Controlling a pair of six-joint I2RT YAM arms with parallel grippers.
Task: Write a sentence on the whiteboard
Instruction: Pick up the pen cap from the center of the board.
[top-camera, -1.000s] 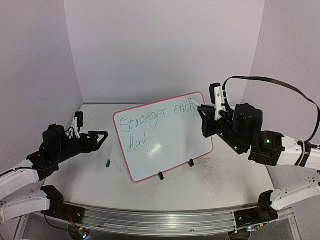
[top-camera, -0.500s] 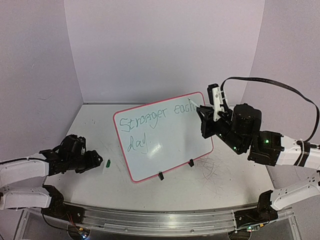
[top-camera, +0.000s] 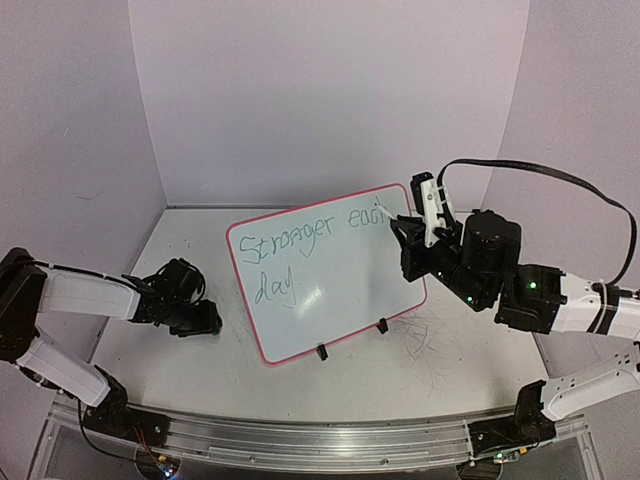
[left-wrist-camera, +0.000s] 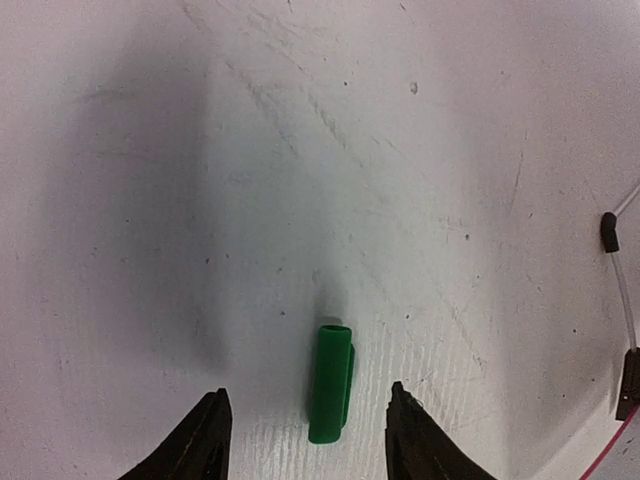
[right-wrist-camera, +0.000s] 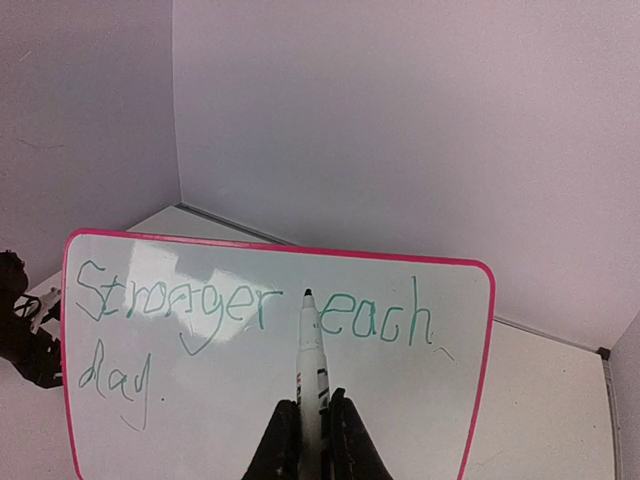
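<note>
Whiteboard (top-camera: 350, 290) propped on counter (top-camera: 200, 375), sentence (top-camera: 285, 243) complete. Right tool (right-wrist-camera: 312, 415) clamped on marker (right-wrist-camera: 309, 345); left tool (left-wrist-camera: 307, 400) agape astride green cap (left-wrist-camera: 331, 380) — could skid cap away on a lopsided close, leaving marker uncapped.

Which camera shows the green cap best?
Left wrist: the green cap lies fully visible between the fingers of the left gripper. In the top view that gripper hides it; the right wrist view misses it.

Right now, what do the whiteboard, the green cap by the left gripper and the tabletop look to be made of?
Whiteboard: glossy white coated sheet, showing glare; its pink rim looks plastic. Green cap: smooth moulded plastic, slight sheen. Table: matte white, scuffed and scratched, probably laminate.
</note>
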